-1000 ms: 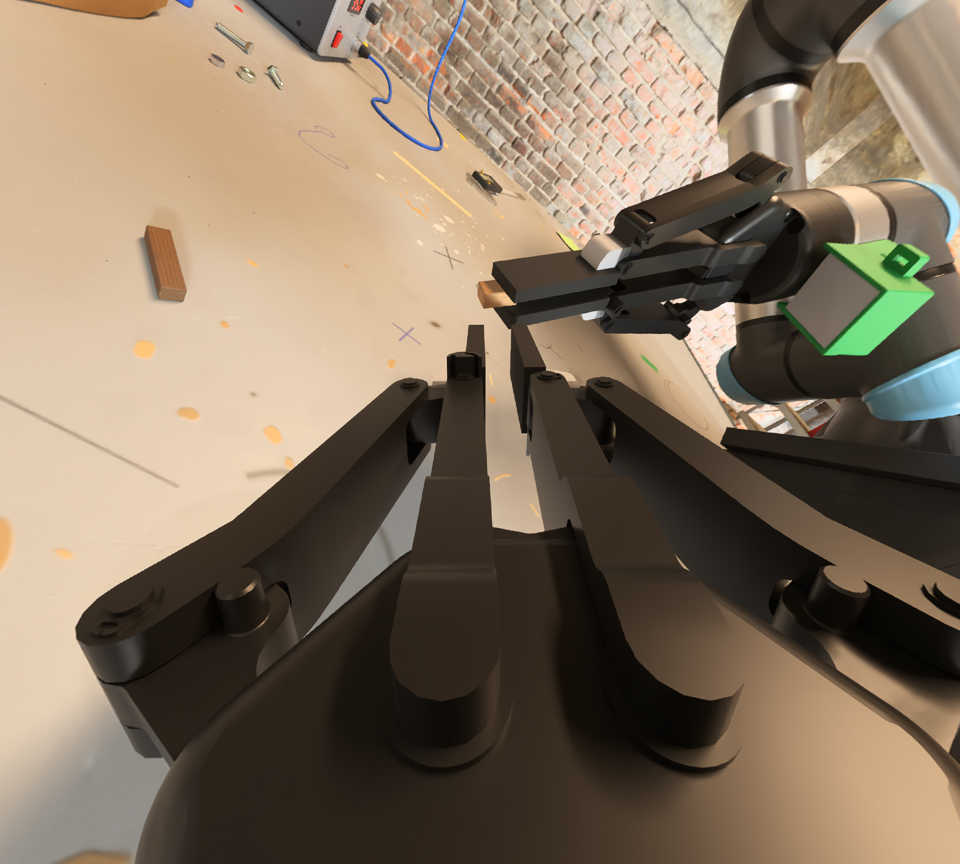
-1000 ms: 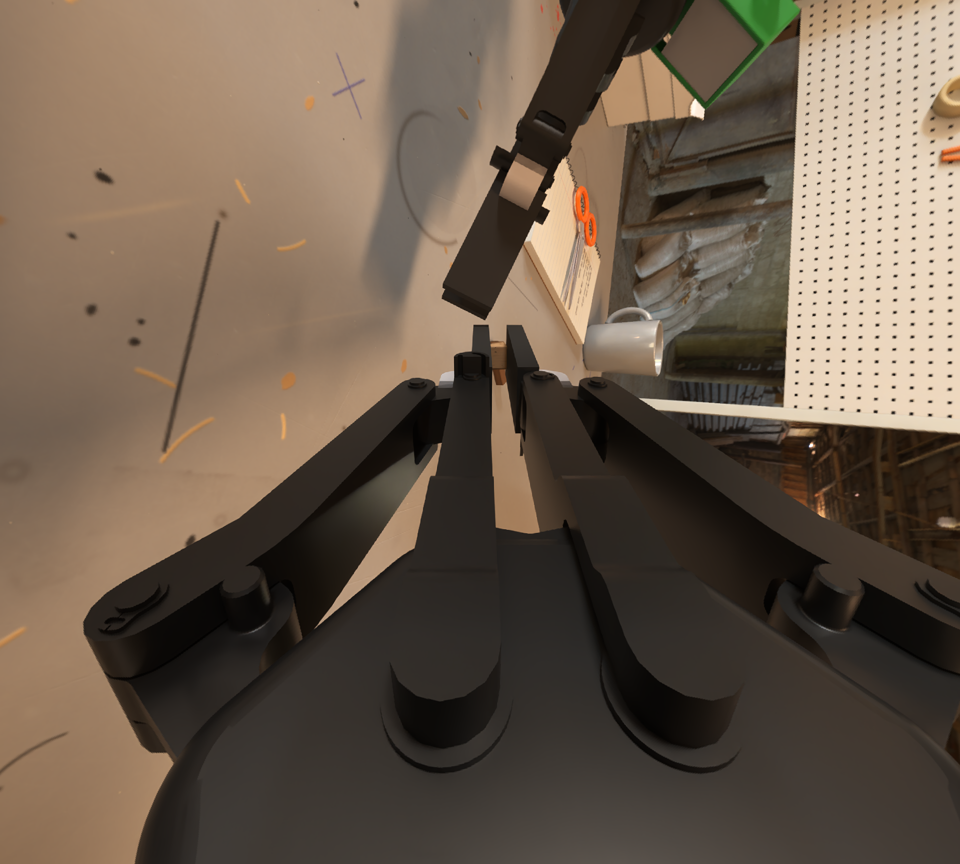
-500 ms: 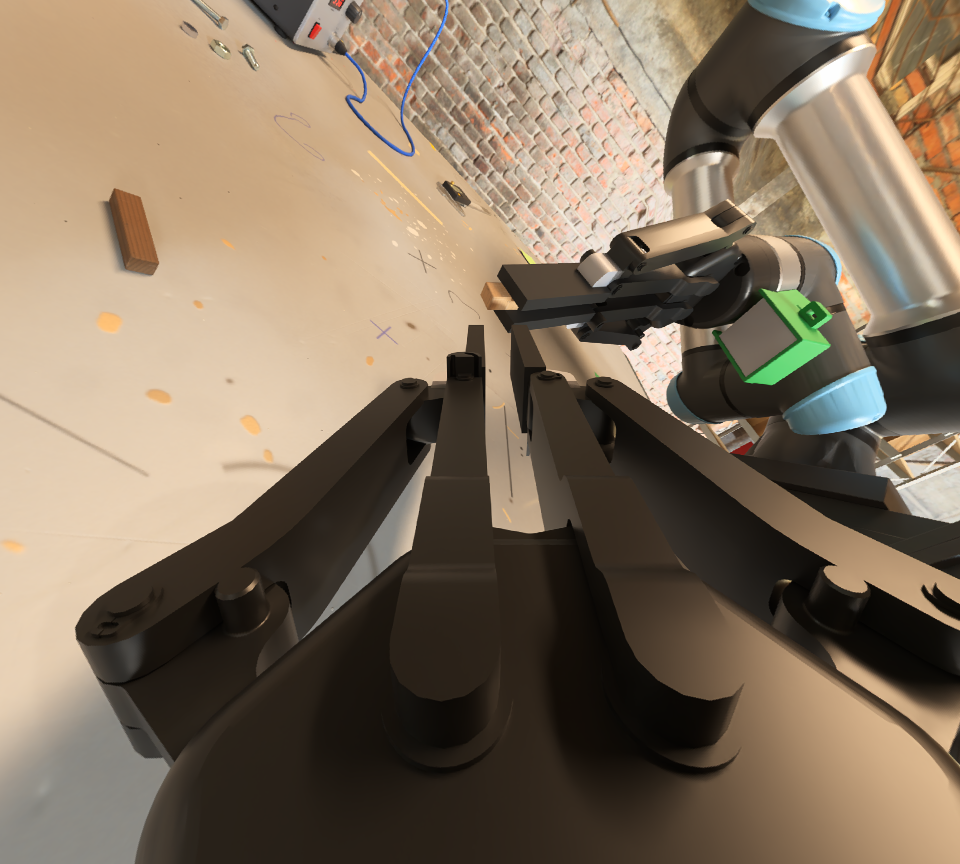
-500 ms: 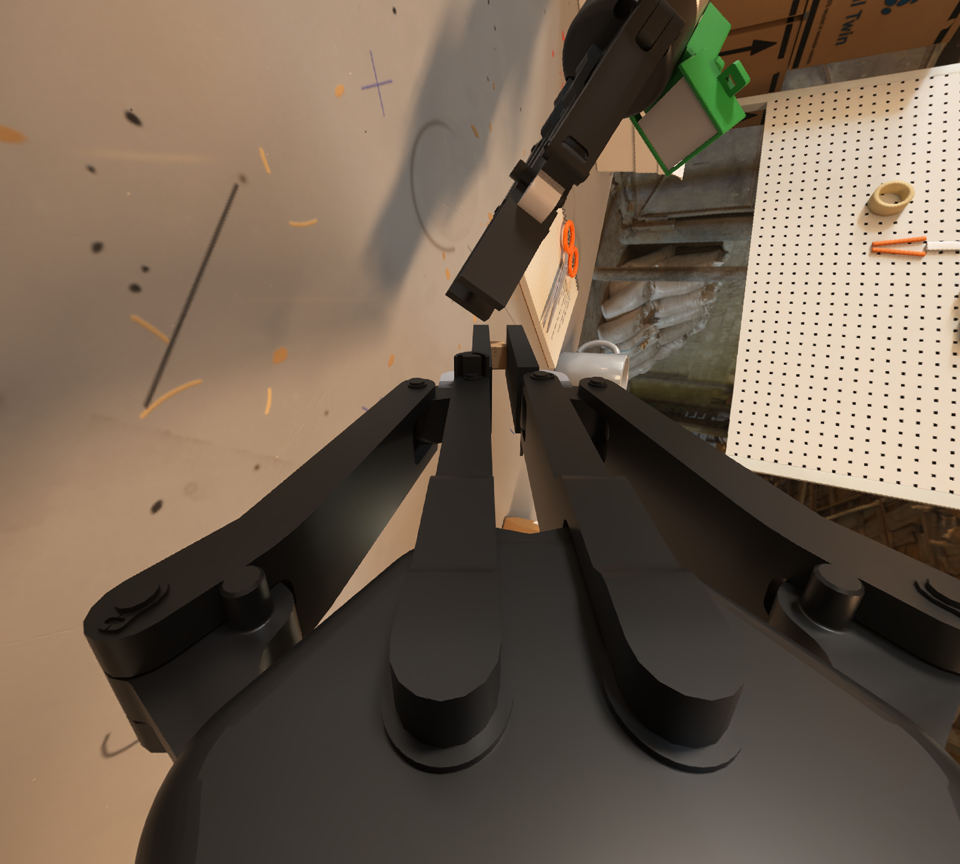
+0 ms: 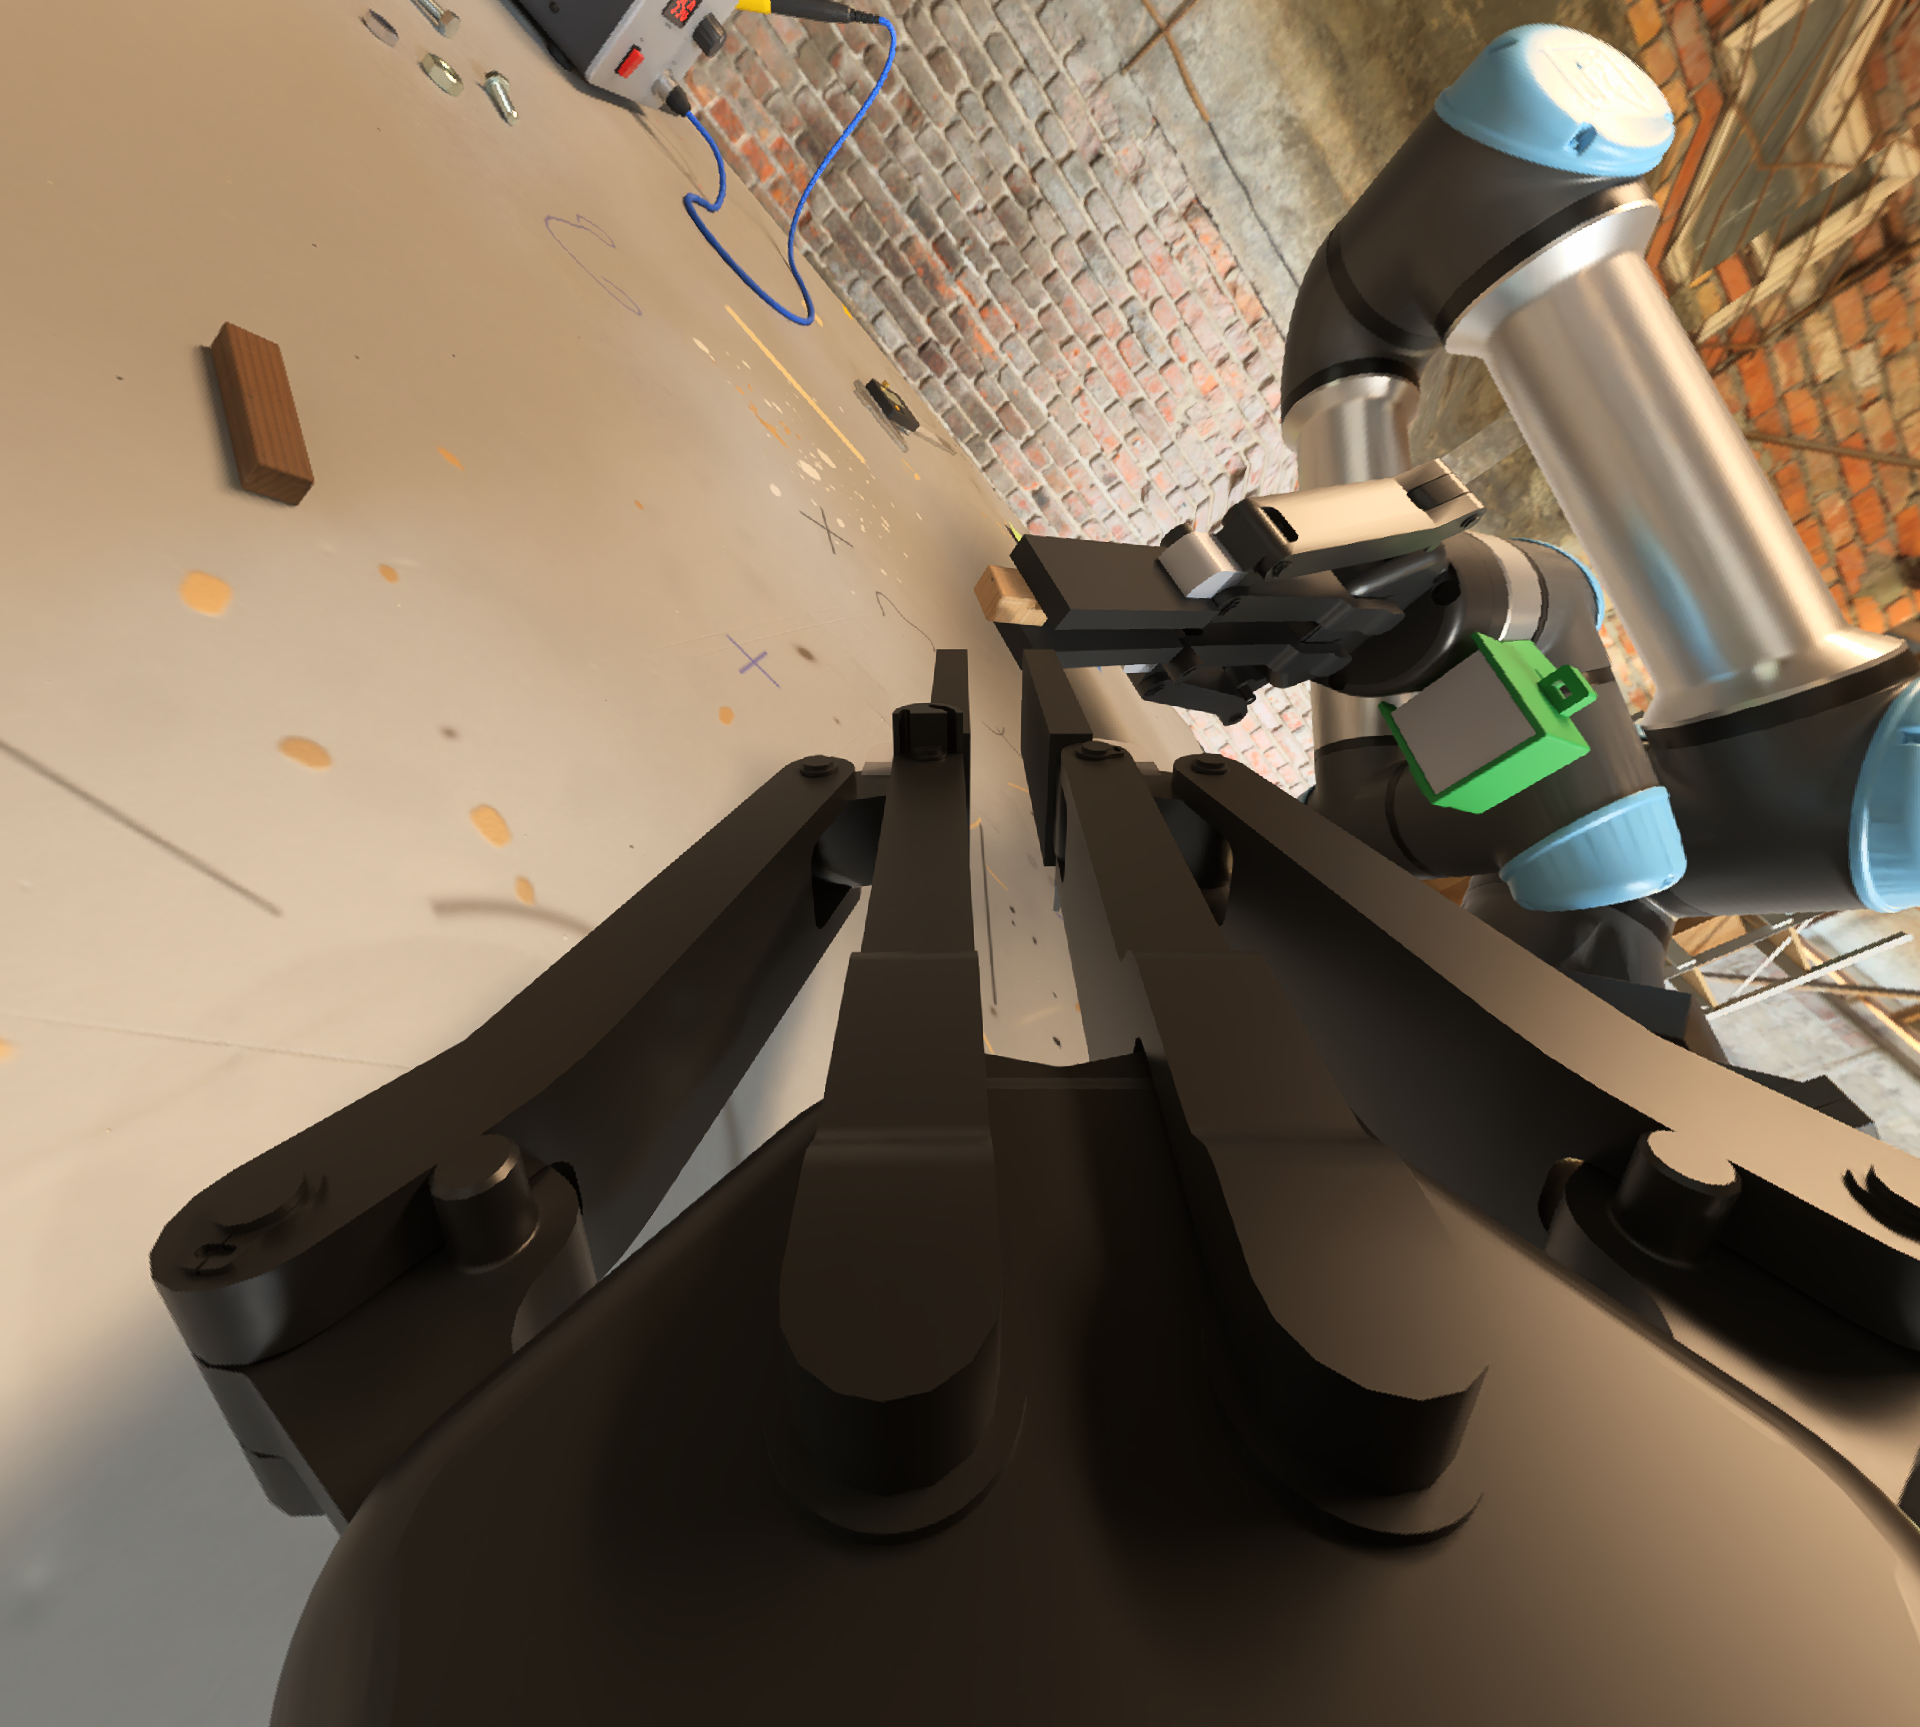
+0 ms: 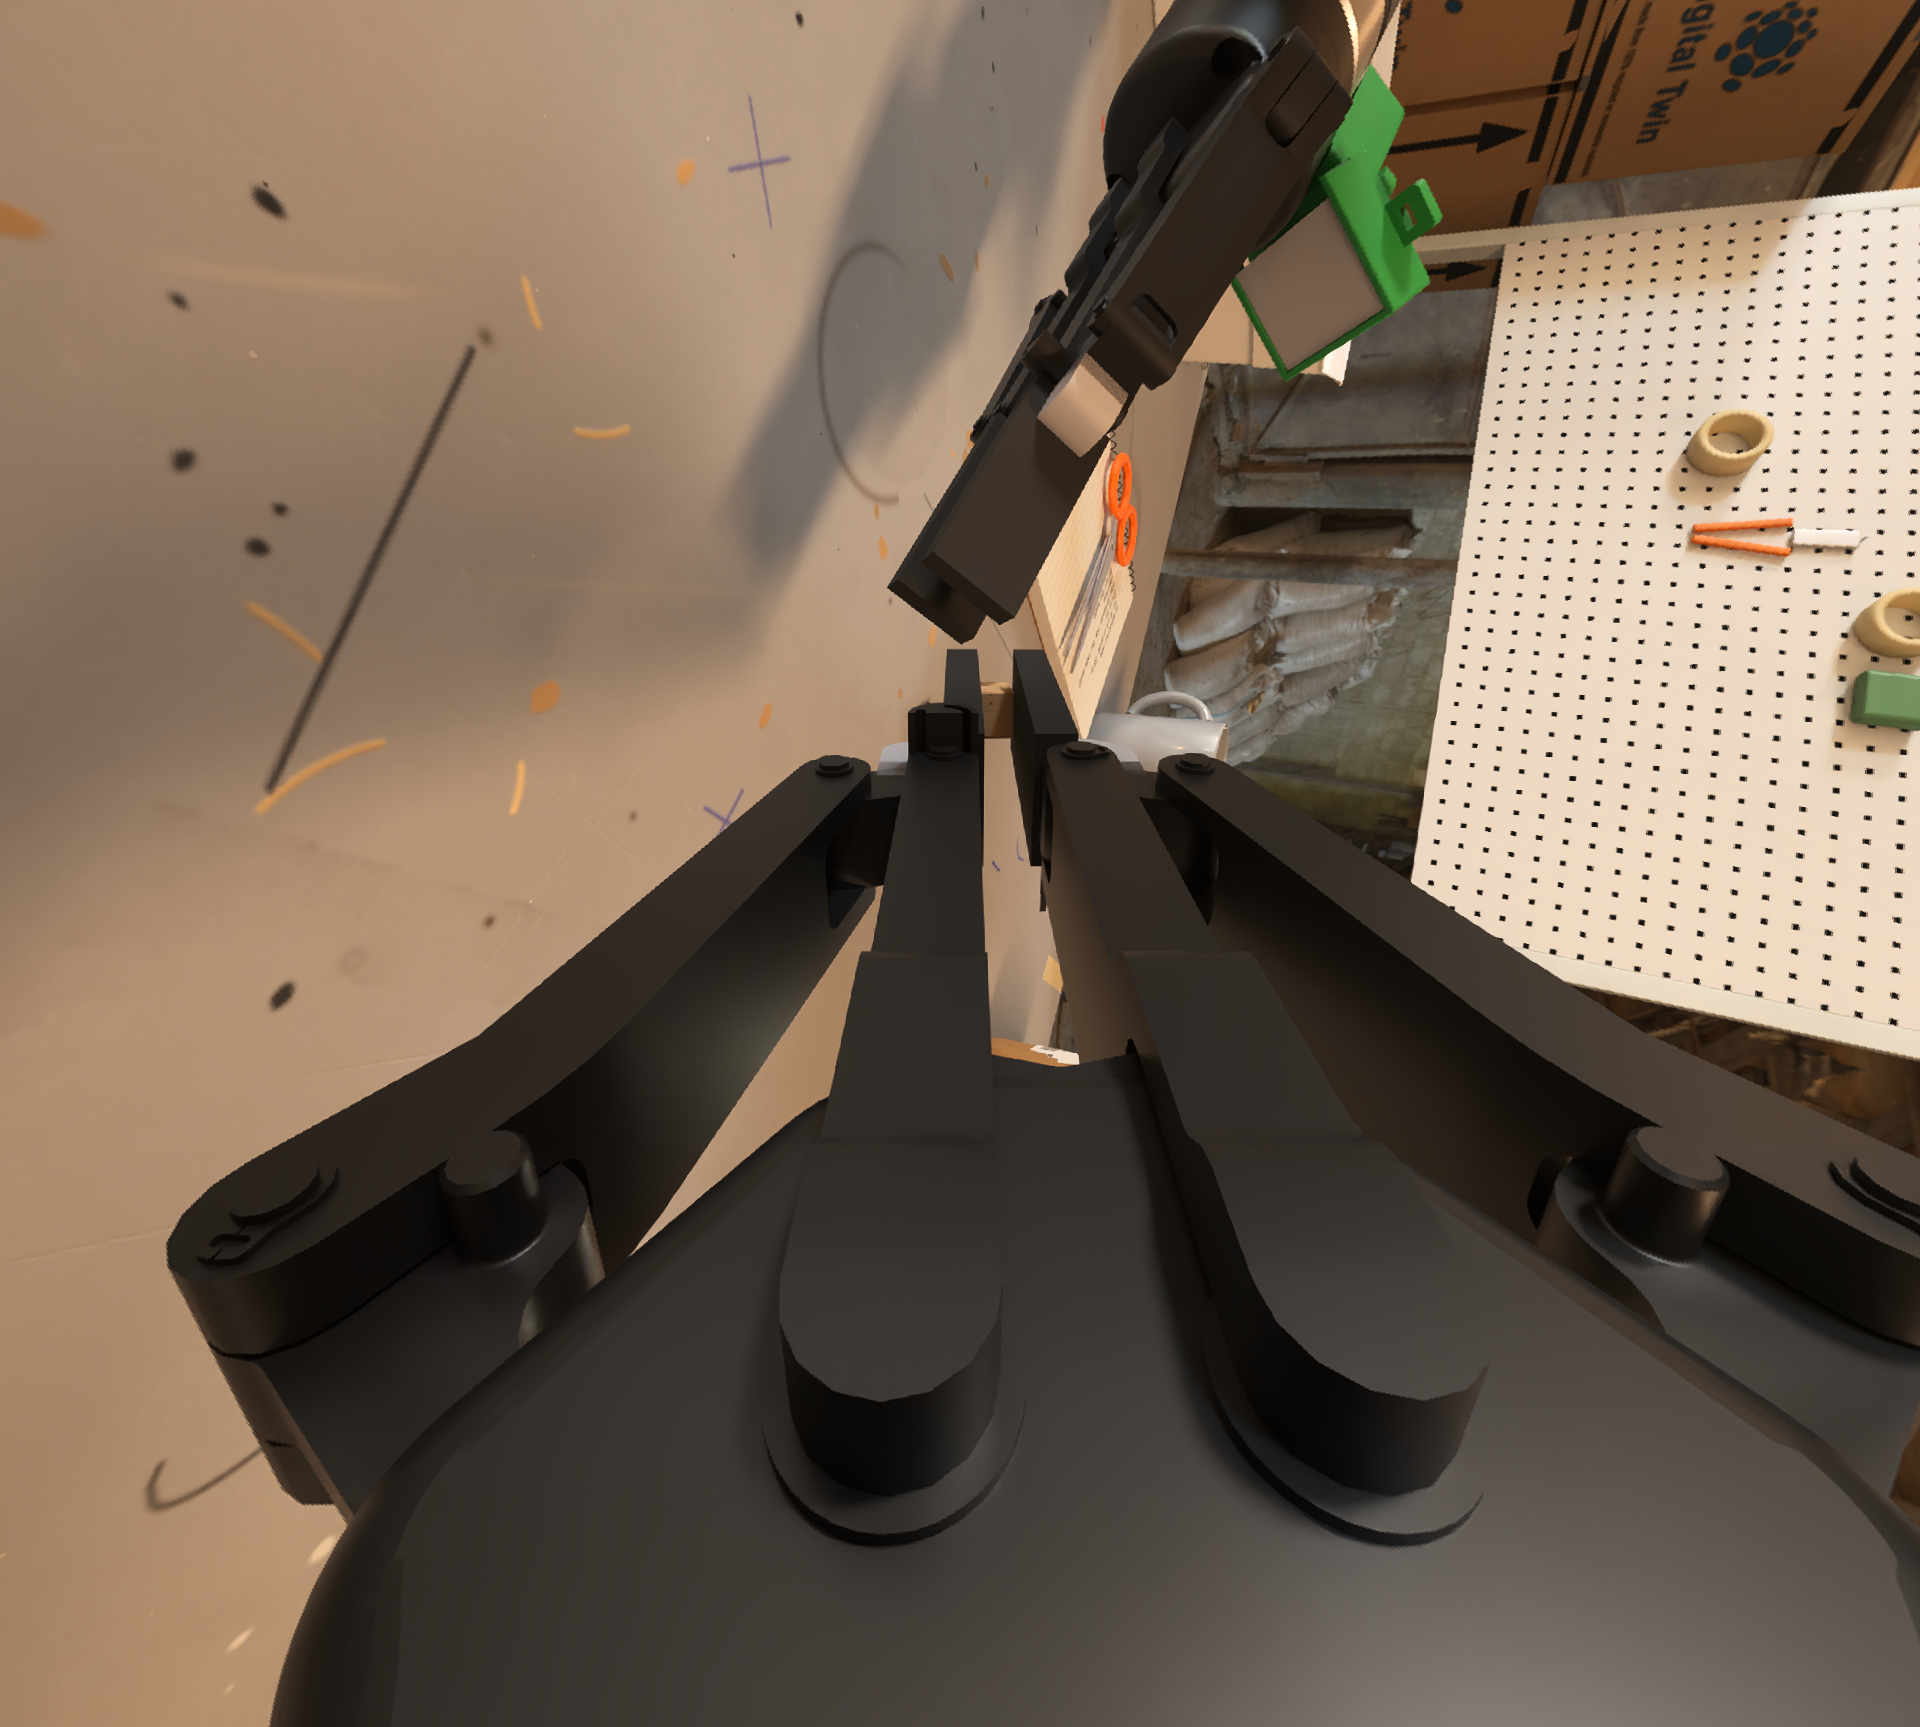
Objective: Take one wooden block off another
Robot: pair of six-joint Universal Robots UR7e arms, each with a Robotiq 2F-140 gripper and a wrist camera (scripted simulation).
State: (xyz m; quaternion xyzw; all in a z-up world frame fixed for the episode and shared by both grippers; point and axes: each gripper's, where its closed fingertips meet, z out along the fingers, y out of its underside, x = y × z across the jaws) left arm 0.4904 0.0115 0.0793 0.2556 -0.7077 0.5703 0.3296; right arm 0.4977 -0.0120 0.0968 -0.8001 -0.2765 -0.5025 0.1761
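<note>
Slippage is risked: pale wooden block pinched by right gripper fingers only at its end, left gripper fingers nearly pressed together, empty, dark wooden block left on bench.

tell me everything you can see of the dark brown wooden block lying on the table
The dark brown wooden block is a small rectangular bar of reddish-brown wood with fine grain lines along its length and a slightly darker end face. It lies flat and alone on the tan table, far from both grippers, with only the tabletop touching it. Nothing is stacked on it. It shows only in the left wrist view.
</note>
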